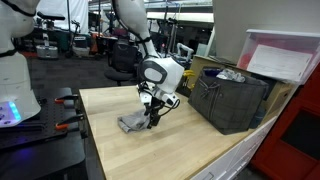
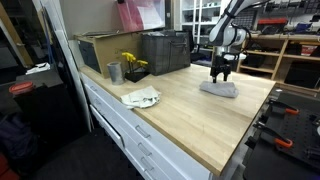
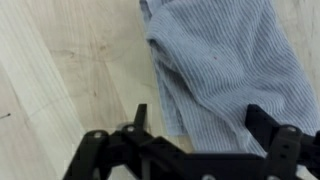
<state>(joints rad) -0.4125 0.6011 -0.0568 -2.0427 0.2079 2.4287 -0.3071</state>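
- We find the black two-finger gripper released: jaws standing wide, nothing between them.
- The rumpled blue-grey striped cloth lies on the pale wooden tabletop and fills the upper right of the wrist view.
- In an exterior view, the cloth sits at frame centre, directly under the fingertips. We cannot tell whether they touch it.
- We judge it light, soft and limp. It will sag and drape once lifted, and it is neither fragile nor slippery.
- Best hold, in our judgement: the bunched fold along its left edge, at lower centre of the wrist view.
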